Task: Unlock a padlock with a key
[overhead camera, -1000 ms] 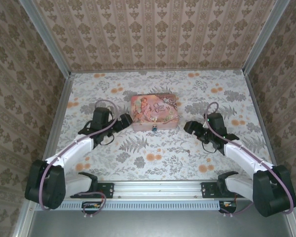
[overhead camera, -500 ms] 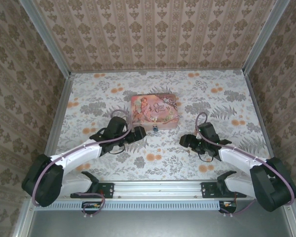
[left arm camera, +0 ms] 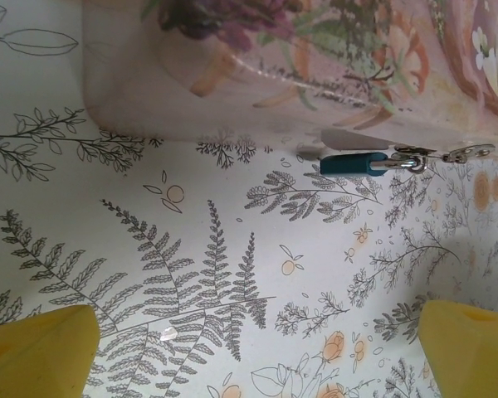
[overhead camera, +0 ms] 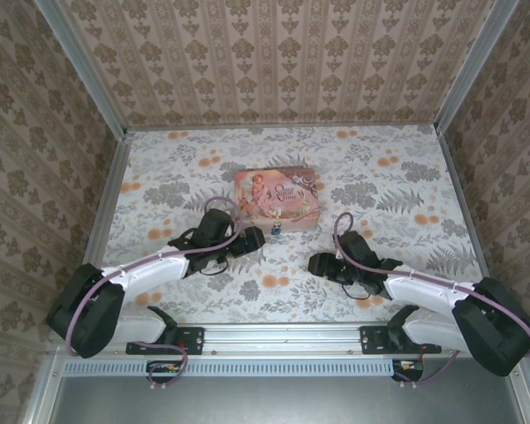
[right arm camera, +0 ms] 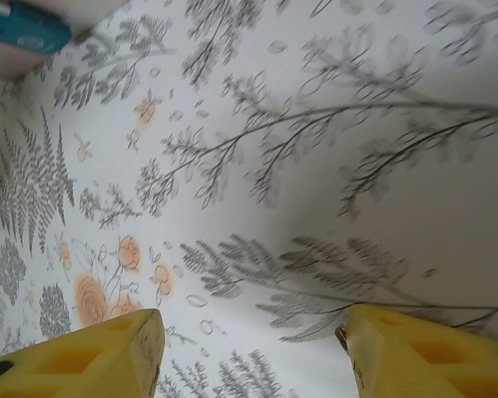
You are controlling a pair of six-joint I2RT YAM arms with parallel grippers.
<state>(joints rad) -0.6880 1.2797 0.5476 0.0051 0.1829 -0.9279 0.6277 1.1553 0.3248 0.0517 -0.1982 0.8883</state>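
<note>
Teal padlock point(overhead camera: 277, 229) sits against the pink tin's point(overhead camera: 276, 199) near wall, mid-table point(overhead camera: 185, 168); my left gripper point(overhead camera: 253, 243) has slid in near it, splayed and empty, while my right gripper point(overhead camera: 316, 263) has dropped low, narrowing on nothing yet, so the key pickup comes next, I reckon.

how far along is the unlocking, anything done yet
Done: nothing yet; the padlock sits at the front of the pink tin with no key in it. In hand: the left hand is open, facing it; the right hand is open, low over the table. Left: I cannot make out the key, so grasping, inserting and turning it all remain.
</note>
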